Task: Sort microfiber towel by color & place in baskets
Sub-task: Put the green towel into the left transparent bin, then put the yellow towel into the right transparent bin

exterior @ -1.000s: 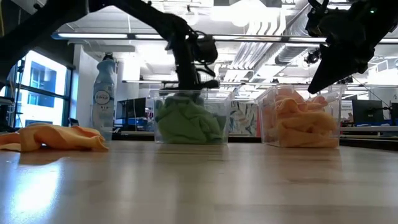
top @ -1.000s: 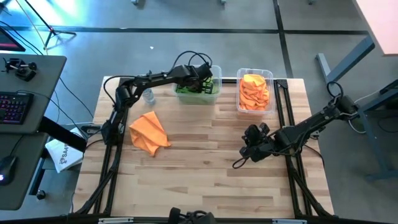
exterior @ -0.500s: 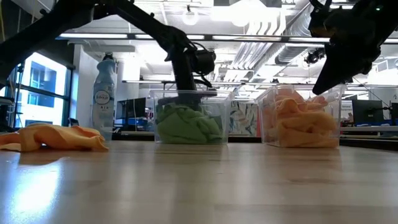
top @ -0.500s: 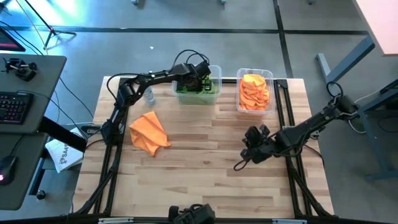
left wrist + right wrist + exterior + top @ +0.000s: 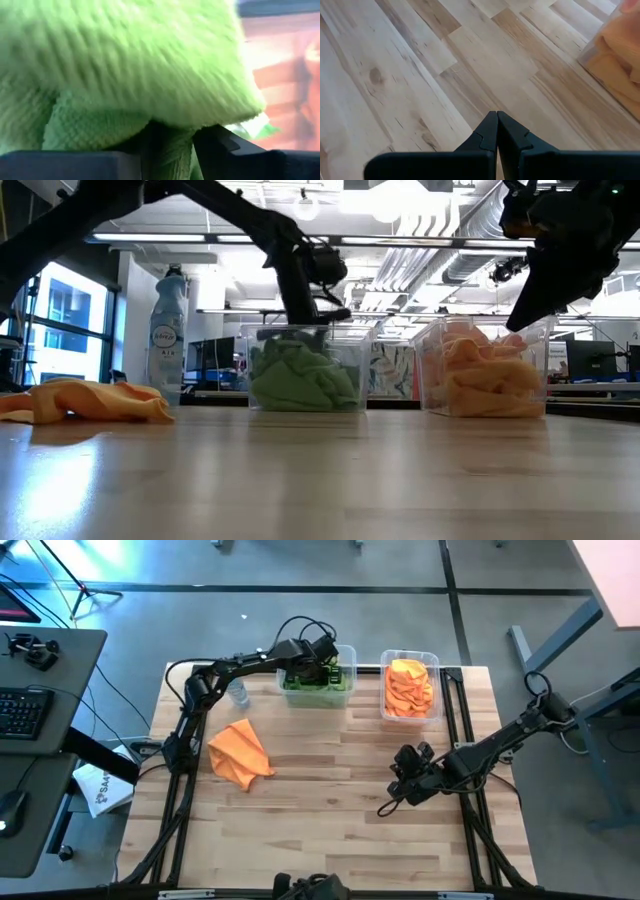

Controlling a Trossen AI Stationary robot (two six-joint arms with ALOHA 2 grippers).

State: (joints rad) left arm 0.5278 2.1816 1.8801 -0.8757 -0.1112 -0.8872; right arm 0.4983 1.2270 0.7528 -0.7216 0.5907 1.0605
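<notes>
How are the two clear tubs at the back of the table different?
The wider basket holds green towels, with the left pincer over it; the narrower basket holds orange towels, with no pincer above. Both are clear plastic and stand at the table's far edge.

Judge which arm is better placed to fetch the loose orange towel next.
Left, probably. The orange towel lies on that arm's side of the table; the right hand, shut and empty, hangs farther off. The left hand is over the green-towel basket.
</notes>
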